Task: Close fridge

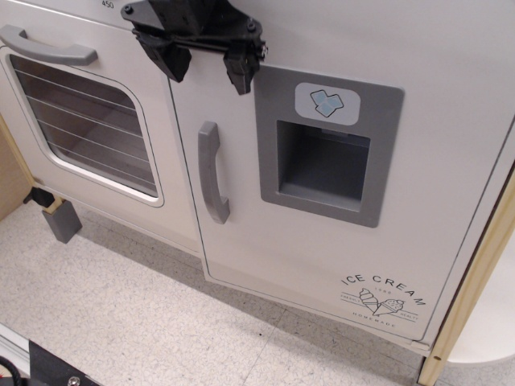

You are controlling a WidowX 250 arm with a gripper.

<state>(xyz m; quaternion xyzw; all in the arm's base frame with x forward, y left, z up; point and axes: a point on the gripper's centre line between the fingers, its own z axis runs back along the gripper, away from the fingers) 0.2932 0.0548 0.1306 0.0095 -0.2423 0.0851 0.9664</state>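
The white toy fridge door [322, 241] fills the middle and right of the view. It has a grey vertical handle [211, 172], a grey recessed ice-dispenser panel [326, 149] and an "ICE CREAM" print [382, 299] at the lower right. The door lies nearly flush with the cabinet front. My black gripper [207, 66] is at the top, above the handle and close against the door's upper left part. Its two fingers are spread apart and hold nothing.
A white oven door [80, 121] with a wire-rack window and a horizontal grey handle [48, 47] stands left of the fridge. A grey block [61, 220] lies on the speckled floor [121, 314] below it. A light wooden post [475, 281] runs along the right edge.
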